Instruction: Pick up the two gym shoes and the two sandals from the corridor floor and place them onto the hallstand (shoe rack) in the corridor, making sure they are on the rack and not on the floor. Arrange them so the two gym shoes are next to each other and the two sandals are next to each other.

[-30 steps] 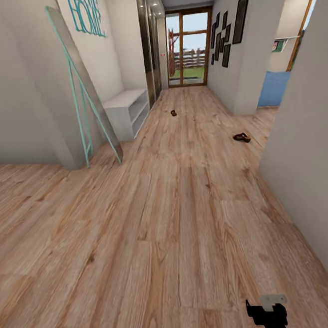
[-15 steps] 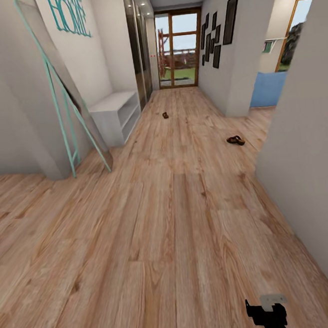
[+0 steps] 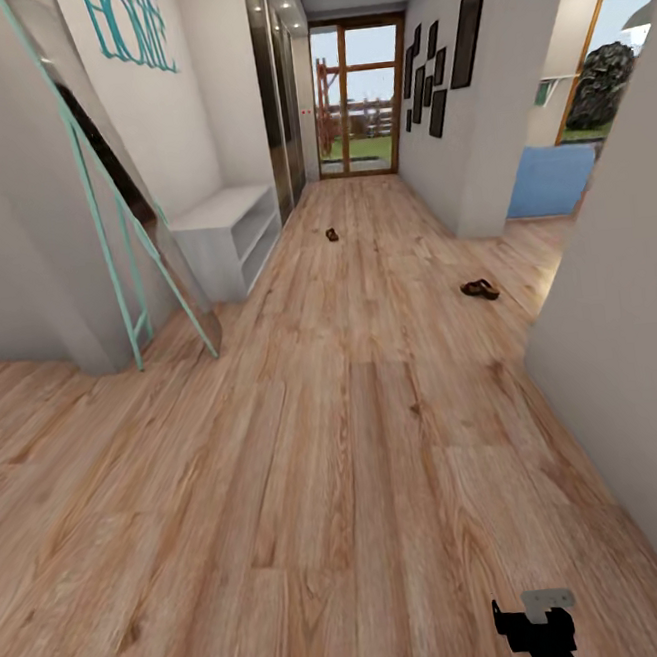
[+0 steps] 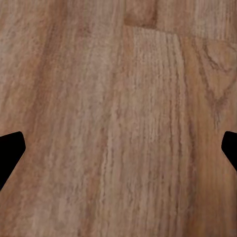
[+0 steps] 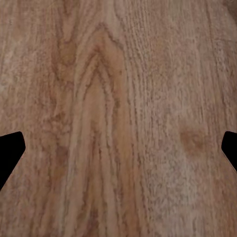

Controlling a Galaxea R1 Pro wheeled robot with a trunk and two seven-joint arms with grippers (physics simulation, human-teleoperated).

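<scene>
I'm seeing both grippers, left gripper (image 4: 118,153) and right gripper (image 5: 118,153), hanging spread, empty. Near sandal (image 3: 480,290) lying beside right wall (image 3: 621,340); I'm risking base clipping corner while approaching.

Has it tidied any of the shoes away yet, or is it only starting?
Only starting, it seems. Nothing looks put away: one dark brown leather sandal lies on the light wood-plank floor near the right wall, another small dark shoe farther down the corridor. Both hands, left hand and right hand, are open over bare planks. Both shoes remain.
</scene>
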